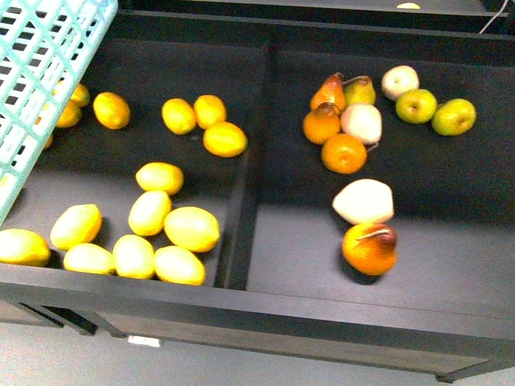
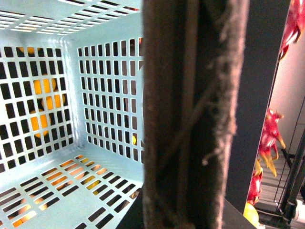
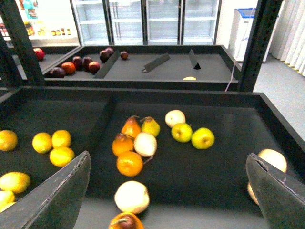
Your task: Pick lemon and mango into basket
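Neither fruit is in the basket (image 1: 103, 22) yet, so I judge the task to be at its start. The basket hangs tilted over the back left corner of the tray (image 1: 322, 310). In the left wrist view its slotted floor and walls look empty, and the yellow patches are fruit seen through the slots. A blurred brown handle (image 2: 190, 114) fills the middle of that view and hides part of the inside. It also hides much of the left claw, but the basket hangs in the air, so that claw is clamped on the handle.

The lemons (image 1: 179, 116) lie toward the back of the tray's left compartment. The longer mangoes (image 1: 191, 228) crowd its front edge, several of them touching. The right claw (image 3: 167, 157) hovers with its fingers (image 3: 57, 195) wide apart and nothing between them. It is held back in front of the right compartment, across the divider (image 1: 241, 201) from both targets. Both picks and both drops are left to do.
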